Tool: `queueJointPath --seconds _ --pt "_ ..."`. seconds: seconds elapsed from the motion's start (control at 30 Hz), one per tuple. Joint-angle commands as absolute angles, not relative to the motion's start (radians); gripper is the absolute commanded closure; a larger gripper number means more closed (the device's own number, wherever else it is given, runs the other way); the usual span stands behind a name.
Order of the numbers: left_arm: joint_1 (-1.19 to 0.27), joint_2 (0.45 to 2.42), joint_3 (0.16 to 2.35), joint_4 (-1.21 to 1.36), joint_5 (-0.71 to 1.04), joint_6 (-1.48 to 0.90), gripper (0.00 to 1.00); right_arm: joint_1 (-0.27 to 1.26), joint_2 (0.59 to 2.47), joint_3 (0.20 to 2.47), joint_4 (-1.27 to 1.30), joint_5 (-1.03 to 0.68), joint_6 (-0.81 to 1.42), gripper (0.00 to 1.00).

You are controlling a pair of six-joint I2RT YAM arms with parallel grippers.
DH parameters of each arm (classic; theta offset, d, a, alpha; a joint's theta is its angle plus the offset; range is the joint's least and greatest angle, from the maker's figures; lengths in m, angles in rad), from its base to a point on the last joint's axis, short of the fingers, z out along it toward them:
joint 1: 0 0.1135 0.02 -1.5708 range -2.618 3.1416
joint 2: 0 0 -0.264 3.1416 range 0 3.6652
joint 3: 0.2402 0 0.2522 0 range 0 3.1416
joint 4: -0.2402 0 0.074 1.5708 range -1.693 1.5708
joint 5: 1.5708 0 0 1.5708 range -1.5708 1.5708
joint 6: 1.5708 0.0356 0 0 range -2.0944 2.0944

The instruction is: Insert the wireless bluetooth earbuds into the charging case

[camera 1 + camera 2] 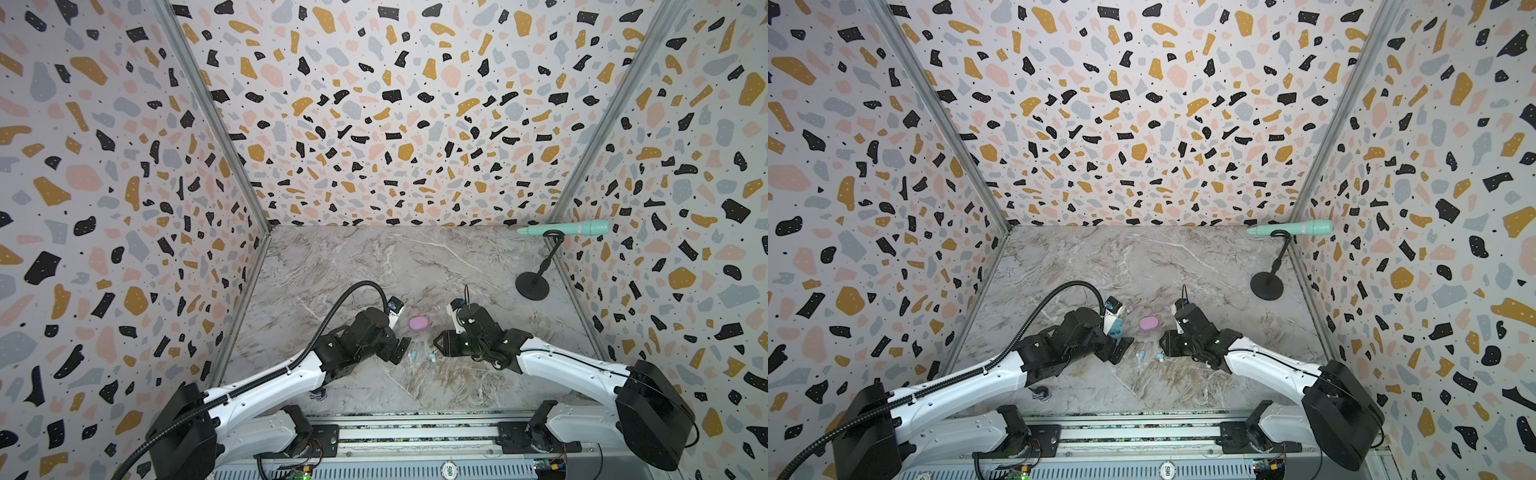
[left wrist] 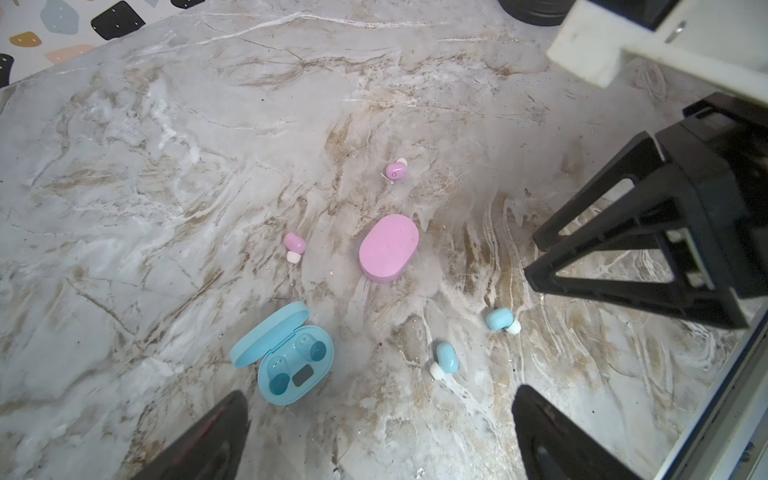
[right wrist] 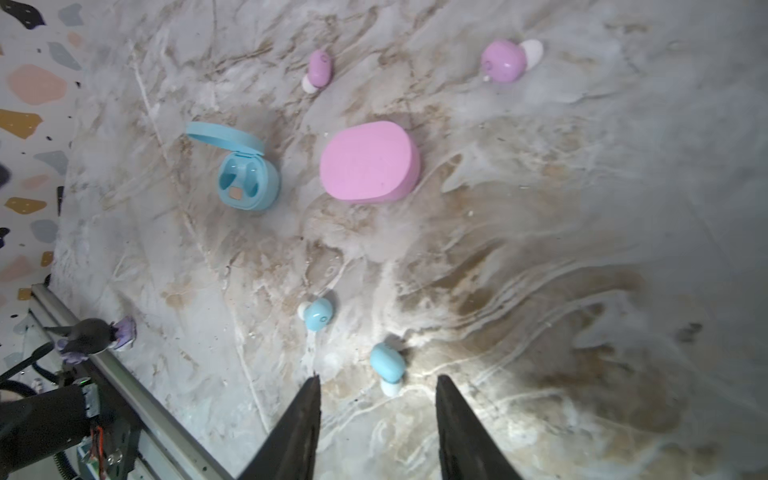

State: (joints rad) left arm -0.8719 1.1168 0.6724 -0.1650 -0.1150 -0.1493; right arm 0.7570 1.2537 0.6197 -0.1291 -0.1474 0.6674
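A: Where's your target?
B: Two blue earbuds (image 3: 318,314) on the table (image 3: 540,249), near-centre; open blue case (image 3: 247,183) far-left of them. Right gripper (image 3: 379,377) spread, empty, one earbud just ahead. Left gripper (image 2: 379,390) wide apart, empty.
A: Handling?
B: Looks light, glossy, slippery. Pinch the hard body, not the tip.
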Motion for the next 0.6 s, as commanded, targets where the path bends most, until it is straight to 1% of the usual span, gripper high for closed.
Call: queueJointPath --seconds 0.0,0.27,0.57 --pt "-0.875 1.112 0.703 -0.156 -0.113 -0.145 0.00 0.746 1.286 0.639 -0.187 -0.185 0.542 0.57" --pt "-0.874 1.116 0.702 -0.158 -0.119 -0.143 0.00 0.746 1.375 0.653 -0.139 -0.233 0.429 0.61" --pt "-0.874 1.118 0.703 -0.158 -0.120 -0.143 0.00 0.745 1.429 0.675 -0.108 -0.257 0.388 0.64"
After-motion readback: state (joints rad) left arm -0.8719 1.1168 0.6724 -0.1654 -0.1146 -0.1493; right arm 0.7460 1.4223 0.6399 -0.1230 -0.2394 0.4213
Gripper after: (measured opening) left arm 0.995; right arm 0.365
